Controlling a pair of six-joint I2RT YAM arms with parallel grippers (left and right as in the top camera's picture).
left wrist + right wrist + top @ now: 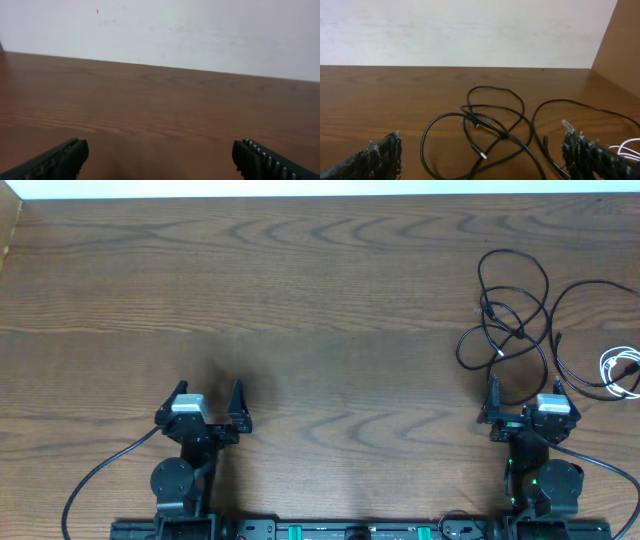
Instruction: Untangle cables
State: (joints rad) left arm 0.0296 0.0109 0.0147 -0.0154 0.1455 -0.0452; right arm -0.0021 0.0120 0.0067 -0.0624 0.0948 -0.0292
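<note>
Wood grain in a dark brown is seen all over the bench (330, 310), with wavy figure running along its length and a soft sheen near the middle. A plain white wall (200, 35) is met at the far edge, marked only by faint smudges. At the far right corner the bench is closed off by an upright brown panel (620, 50).

The black cables (520, 332) are laid in a loose tangle of crossing loops on the right part of the bench, just ahead of the right hand (526, 385), and small plug ends are shown among the loops. The white cable (620, 370) is coiled near the right edge, just beside an outlying black loop.

The right hand is held at the near edge with its fingers set wide apart, clamped on no cable. The left hand (210, 386) is held likewise at the near edge, fingers wide apart, well apart from the cables and faced toward the wall.
</note>
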